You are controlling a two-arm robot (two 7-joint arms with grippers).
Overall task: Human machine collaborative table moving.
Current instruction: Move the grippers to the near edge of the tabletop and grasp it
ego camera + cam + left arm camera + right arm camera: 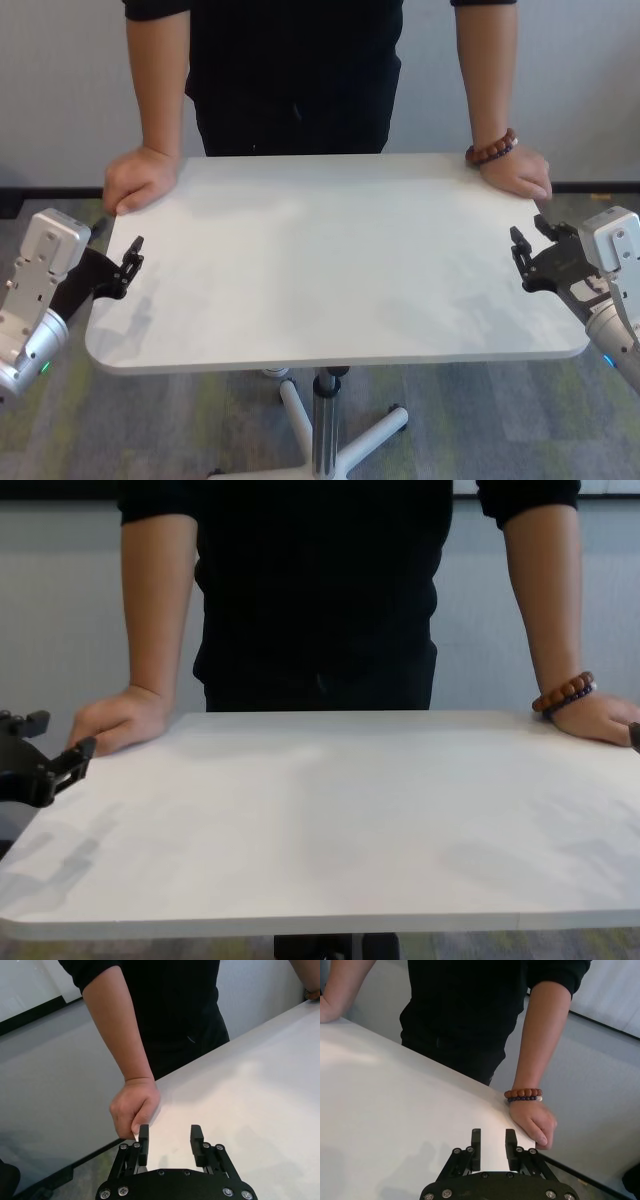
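Table (330,260) white w/ faint grey marbling; shirt (290,70) black; bracelet (492,148) brown beads; fingers (144,1141) black.

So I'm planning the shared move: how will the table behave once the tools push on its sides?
The table probably stays stiff, its thin top looking rigid. It will likely roll easily, given the splayed, seemingly castered base. One slim pole means uneven pushing by the left tool or right tool may swivel it.

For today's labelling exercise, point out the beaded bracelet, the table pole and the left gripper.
bracelet (522,1094): right wrist view, brown beads.
table pole (322,420): head view, silver shaft.
left gripper (170,1140): left wrist view, midway between fingertips.
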